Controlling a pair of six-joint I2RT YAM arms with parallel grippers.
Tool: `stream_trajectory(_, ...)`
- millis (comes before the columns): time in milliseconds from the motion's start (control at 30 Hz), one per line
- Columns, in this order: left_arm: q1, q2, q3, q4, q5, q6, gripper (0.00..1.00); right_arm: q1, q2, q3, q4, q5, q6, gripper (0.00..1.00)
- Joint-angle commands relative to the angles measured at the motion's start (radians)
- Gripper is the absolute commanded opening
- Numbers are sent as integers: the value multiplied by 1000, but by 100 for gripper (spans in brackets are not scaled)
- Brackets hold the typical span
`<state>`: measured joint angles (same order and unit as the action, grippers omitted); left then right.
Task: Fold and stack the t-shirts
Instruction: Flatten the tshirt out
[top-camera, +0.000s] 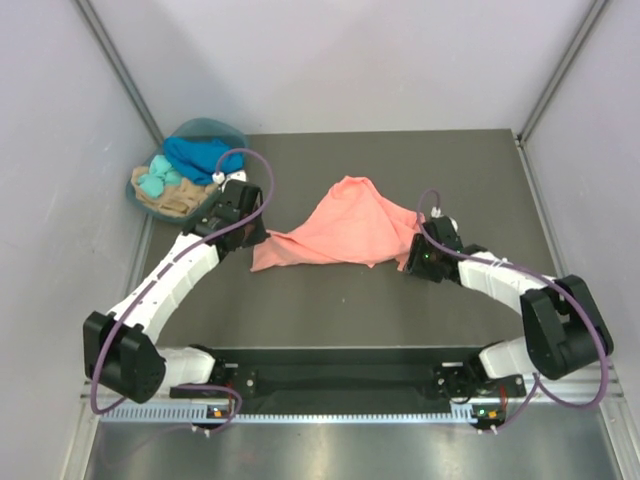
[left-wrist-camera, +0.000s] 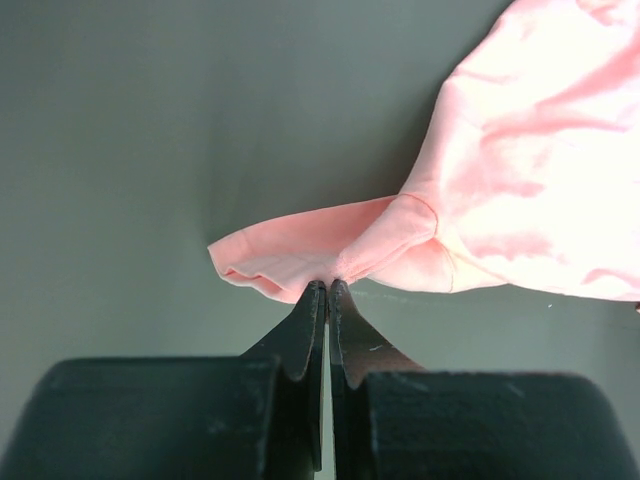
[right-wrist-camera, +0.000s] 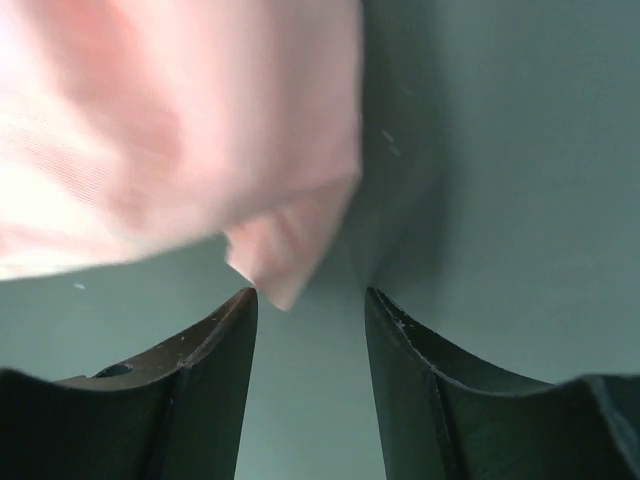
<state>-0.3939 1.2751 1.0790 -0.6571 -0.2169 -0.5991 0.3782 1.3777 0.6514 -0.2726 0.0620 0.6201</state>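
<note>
Pink shirt (top-camera: 340, 230) lies crumpled on the table (top-camera: 450, 160), unfolded. Left jaws grip its sleeve (left-wrist-camera: 300, 250); right jaws stand part-open, empty, at its opposite edge. 3 more shirts (top-camera: 178, 178) heaped at basket (top-camera: 205, 124). No stack begun.

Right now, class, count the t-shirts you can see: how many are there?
4. The salmon-pink shirt lies spread out in the middle; the royal blue shirt, turquoise shirt and tan shirt are heaped at the basket, back left. More may be hidden under that heap.
</note>
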Motion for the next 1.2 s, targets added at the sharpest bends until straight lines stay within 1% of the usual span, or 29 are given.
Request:
stream_trajectory(0, 4, 4, 9, 47, 13, 12, 0, 13, 33, -25, 187, -31, -11, 48)
stream_trajectory(33, 4, 6, 10, 51, 10, 12, 0, 13, 46, -26, 196, -27, -11, 47)
stream_trajectory(100, 4, 13, 21, 51, 8, 12, 0, 11, 67, -10, 193, -11, -17, 38)
stream_trajectory(133, 4, 15, 28, 48, 1, 12, 0, 11, 67, 25, 173, 24, -28, 31)
stream_trajectory(167, 4, 15, 48, 45, -9, 12, 0, 11, 52, 51, 100, 53, -33, 7)
stream_trajectory(200, 4, 13, 64, 40, -24, 15, 0, 11, 40, 86, 35, 94, -34, 0)
stream_trajectory(233, 4, 13, 82, 34, -38, 16, 0, 11, 26, 173, -32, 195, -40, 0)
stream_trajectory(267, 4, 10, 126, 25, -65, 18, 0, 11, -11, 216, -150, 235, -48, 0)
stream_trajectory(300, 4, 9, 148, 22, -71, 28, 0, 11, -32, 256, -202, 271, -56, 0)
stream_trajectory(333, 3, 10, 174, 13, -76, 33, 0, 11, -58, 340, -258, 324, -62, 0)
stream_trajectory(367, 3, 18, 238, -1, -81, 38, 0, 10, -104, 382, -364, 346, -66, 0)
stream_trajectory(433, -2, 23, 303, -62, -108, 45, 0, 11, -155, 486, -463, 396, -62, 0)
stream_trajectory(467, -11, 17, 356, -82, -122, 50, 0, 10, -199, 517, -543, 404, -63, 0)
stream_trajectory(533, -23, 4, 400, -131, -154, 64, 0, 11, -229, 601, -611, 412, -74, 0)
stream_trajectory(567, -36, 1, 432, -145, -160, 70, 0, 11, -244, 631, -670, 417, -76, 0)
stream_trajectory(600, -40, 1, 441, -156, -157, 74, 0, 11, -247, 652, -692, 421, -79, 0)
stream_trajectory(667, -40, 1, 434, -171, -102, 76, 0, 11, -236, 706, -729, 417, -100, 0)
stream_trajectory(733, -40, 1, 394, -138, -29, 78, 0, 10, -223, 711, -720, 409, -128, 0)
stream_trajectory(833, -40, 12, 267, -96, 31, 71, 0, 5, -142, 699, -660, 365, -177, 0)
stream_trajectory(933, -40, 23, 182, -70, 54, 64, 0, -5, -50, 697, -602, 329, -233, 0)
stream_trajectory(1067, -40, 33, 115, -43, 79, 53, 0, -44, 53, 702, -533, 293, -253, 0)
stream_trajectory(1133, -40, 38, 72, -26, 97, 48, 0, -70, 107, 695, -496, 254, -252, 2)
stream_trajectory(1167, -40, 41, 59, -19, 128, 44, 0, -76, 125, 699, -484, 248, -253, 6)
